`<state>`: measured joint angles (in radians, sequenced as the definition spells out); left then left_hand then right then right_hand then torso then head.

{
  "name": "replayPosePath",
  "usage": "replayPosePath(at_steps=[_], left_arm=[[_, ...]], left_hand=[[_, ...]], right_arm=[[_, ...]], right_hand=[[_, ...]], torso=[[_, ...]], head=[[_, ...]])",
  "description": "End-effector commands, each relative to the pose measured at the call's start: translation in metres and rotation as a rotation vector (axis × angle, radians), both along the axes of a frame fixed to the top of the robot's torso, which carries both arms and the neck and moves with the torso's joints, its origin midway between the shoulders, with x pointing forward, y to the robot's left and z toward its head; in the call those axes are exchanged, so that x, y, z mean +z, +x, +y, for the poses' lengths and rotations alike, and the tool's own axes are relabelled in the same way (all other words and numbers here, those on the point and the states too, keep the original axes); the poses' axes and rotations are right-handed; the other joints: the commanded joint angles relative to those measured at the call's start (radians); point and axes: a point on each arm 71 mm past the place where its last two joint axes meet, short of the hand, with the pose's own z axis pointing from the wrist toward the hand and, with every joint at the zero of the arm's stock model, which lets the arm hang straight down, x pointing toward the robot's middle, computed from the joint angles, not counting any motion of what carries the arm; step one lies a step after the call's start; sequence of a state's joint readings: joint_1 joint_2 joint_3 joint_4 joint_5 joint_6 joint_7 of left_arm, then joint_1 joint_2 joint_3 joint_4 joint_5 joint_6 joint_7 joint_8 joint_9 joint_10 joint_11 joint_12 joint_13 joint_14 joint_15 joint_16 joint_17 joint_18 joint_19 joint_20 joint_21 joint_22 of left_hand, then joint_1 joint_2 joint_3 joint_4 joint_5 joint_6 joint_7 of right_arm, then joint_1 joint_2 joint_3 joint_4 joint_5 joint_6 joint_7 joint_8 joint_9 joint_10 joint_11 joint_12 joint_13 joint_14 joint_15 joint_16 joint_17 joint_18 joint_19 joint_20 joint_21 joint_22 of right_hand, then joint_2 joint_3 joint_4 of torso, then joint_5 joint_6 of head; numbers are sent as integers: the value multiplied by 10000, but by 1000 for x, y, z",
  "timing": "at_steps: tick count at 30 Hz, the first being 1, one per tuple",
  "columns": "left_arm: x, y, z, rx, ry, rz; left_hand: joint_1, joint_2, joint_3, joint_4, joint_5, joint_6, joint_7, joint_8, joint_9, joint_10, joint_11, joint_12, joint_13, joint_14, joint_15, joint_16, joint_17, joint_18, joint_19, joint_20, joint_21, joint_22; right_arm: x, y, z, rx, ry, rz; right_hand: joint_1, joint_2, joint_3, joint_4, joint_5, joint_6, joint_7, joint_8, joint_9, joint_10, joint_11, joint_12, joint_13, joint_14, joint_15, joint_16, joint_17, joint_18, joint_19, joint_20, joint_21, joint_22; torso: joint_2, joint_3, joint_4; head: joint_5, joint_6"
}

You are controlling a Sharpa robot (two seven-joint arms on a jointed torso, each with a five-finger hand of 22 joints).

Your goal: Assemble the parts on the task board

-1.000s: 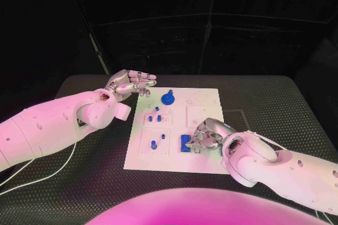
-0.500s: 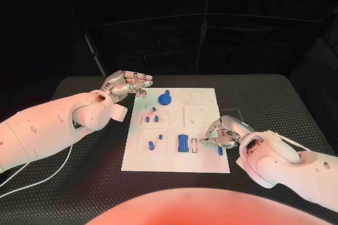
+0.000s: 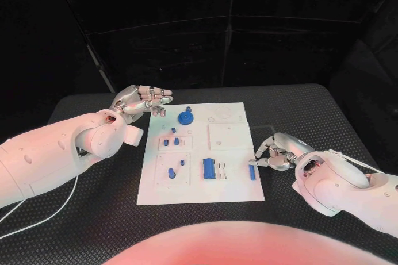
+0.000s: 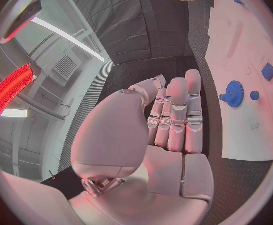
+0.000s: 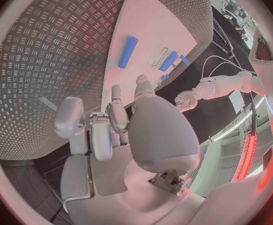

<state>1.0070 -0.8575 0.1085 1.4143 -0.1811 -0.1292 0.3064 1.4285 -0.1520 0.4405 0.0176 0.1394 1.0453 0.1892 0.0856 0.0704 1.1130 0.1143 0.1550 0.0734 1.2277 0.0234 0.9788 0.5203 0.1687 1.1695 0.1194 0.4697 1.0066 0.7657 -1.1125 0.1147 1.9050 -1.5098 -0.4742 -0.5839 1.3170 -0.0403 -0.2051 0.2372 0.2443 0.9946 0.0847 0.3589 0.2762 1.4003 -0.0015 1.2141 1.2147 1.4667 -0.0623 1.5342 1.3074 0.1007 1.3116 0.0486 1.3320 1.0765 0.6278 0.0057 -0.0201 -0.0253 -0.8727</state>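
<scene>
The white task board (image 3: 224,187) lies flat in the middle of the black table (image 3: 315,110). A blue gear (image 3: 185,117) stands near its far left corner; small blue pegs (image 3: 171,142) stand in the left-hand recesses, too small to tell apart. A wider blue block (image 3: 209,168) lies near the front, and a slim blue bar (image 3: 252,172) lies by the board's right edge. The right hand (image 3: 277,152) hovers just beside that bar, fingers curled in and holding nothing. The left hand (image 3: 139,99) is raised off the board's far left corner, fingers straight and together, empty.
</scene>
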Motion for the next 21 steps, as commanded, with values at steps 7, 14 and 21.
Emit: replayPosePath(at_steps=[7, 14, 21], left_arm=[[1, 0, -2, -97, -99, -17], [0, 0, 0, -70, -81, 3], [-1, 0, 0, -73, -82, 15]], left_hand=[[-83, 34, -42, -26, 64, -88, -7, -13, 2, -61, 11, 37, -13, -89, 4, -42, -7, 124, -48, 3, -34, 8], [-83, 34, -42, -26, 64, -88, -7, -13, 2, -61, 11, 37, -13, -89, 4, -42, -7, 124, -48, 3, -34, 8], [-83, 34, -42, -26, 64, -88, -7, -13, 2, -61, 11, 37, -13, -89, 4, -42, -7, 124, -48, 3, -34, 8]], right_arm=[[-23, -13, 7, 417, -756, 941], [-32, -18, 14, 625, -855, 1152], [-34, -19, 19, 731, -875, 1153]], right_hand=[[-41, 36, -139, 146, 35, 308, -66, -33, 13, 12, 30, -51, -6, 825, 5, -38, 1538, -21, -15, 29, -74, -9], [8, 39, -160, 172, 36, 412, -99, -18, 33, 34, 3, -26, 27, 830, -15, -31, 1563, -25, -2, 13, -65, 15], [158, 78, -161, 165, 93, 557, -150, 11, 81, 63, -43, -6, 63, 836, -55, -22, 1591, -31, 22, -21, -49, 52]], torso=[[-12, -9, 23], [-2, -4, -21], [-11, -11, -10]], head=[[-32, 1], [9, 1], [-8, 1]])
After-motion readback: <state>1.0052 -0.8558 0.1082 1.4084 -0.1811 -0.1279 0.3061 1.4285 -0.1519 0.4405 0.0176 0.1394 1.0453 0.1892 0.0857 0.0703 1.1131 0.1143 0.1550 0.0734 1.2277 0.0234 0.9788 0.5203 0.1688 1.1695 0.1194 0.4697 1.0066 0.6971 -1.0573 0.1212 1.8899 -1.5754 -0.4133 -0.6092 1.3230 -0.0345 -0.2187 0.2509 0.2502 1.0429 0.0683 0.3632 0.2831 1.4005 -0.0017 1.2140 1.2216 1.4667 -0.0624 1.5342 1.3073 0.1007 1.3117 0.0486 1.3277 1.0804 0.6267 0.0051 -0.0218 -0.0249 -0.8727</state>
